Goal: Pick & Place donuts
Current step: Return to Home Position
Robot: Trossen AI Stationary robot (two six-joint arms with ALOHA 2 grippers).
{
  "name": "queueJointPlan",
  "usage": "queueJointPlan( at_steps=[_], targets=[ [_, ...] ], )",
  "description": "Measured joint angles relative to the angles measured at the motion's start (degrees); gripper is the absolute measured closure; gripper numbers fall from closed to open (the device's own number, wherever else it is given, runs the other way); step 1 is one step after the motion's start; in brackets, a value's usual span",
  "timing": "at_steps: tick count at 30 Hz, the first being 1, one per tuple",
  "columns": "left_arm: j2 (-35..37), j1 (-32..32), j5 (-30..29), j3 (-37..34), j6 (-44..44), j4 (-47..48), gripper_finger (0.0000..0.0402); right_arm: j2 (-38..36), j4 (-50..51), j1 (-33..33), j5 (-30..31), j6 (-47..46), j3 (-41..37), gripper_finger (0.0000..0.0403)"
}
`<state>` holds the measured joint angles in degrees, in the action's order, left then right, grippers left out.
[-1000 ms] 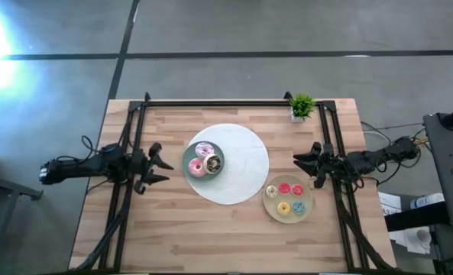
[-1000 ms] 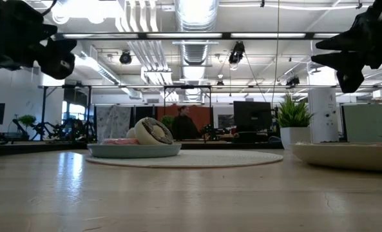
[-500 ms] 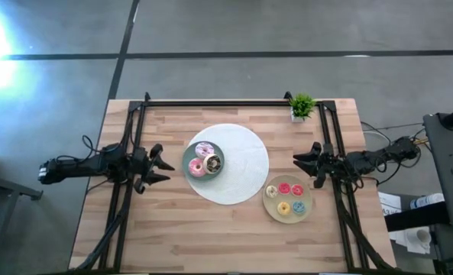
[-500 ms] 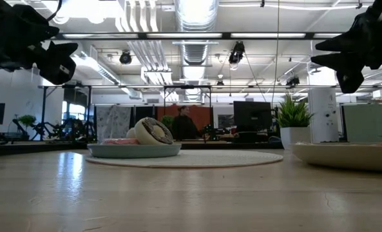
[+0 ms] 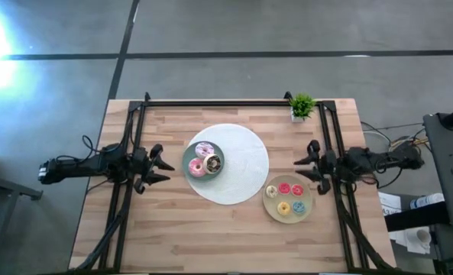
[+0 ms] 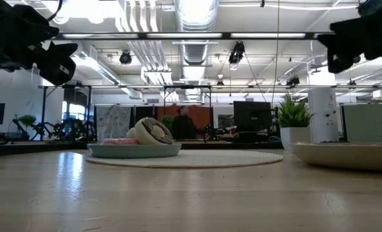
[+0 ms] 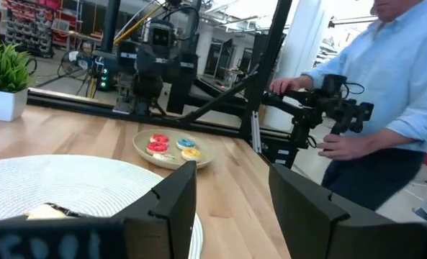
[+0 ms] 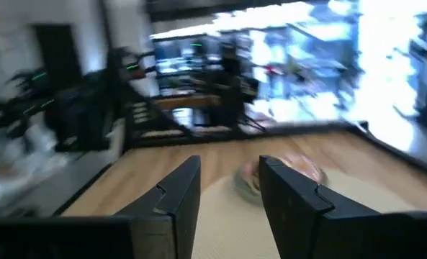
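1. Partly open, the fingers of the left gripper and the right gripper hold nothing.
2. Both hang above the tabletop, mid-left and mid-right.
3. Donuts sit on the teal plate near centre, with more donuts on the beige plate at lower right.
4. Placing looks finished; I judge the arms need only fold home, clear of the plates.

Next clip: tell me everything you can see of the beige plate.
The beige plate is round, shallow-rimmed and matte-looking. It lies level on the right half of the table, just beside the white mat. It holds five small donuts lying flat: two red-pink, one yellow, one blue, one cream. Nothing grips it. The right pincer hangs open beyond its far edge, apart from it.
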<state>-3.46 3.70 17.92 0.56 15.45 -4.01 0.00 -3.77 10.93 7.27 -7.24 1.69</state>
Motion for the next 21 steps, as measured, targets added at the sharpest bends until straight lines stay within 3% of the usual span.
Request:
queueJointPlan(
  at_steps=[3, 5, 21],
  targets=[
    [0.0, 0.0, 0.0, 0.0, 0.0, 0.0, 0.0252, 0.0, -0.1, -3.6, -11.0, 4.2, 0.0, 0.0269],
    [0.0, 0.0, 0.0, 0.0, 0.0, 0.0, 0.0252, 0.0, 0.0, -4.8, -14.6, 4.7, -0.6, 0.0272],
    [0.0, 0.0, 0.0, 0.0, 0.0, 0.1, 0.0252, 0.6, 2.1, -5.7, -14.9, 8.9, -1.2, 0.0270]
  ],
)
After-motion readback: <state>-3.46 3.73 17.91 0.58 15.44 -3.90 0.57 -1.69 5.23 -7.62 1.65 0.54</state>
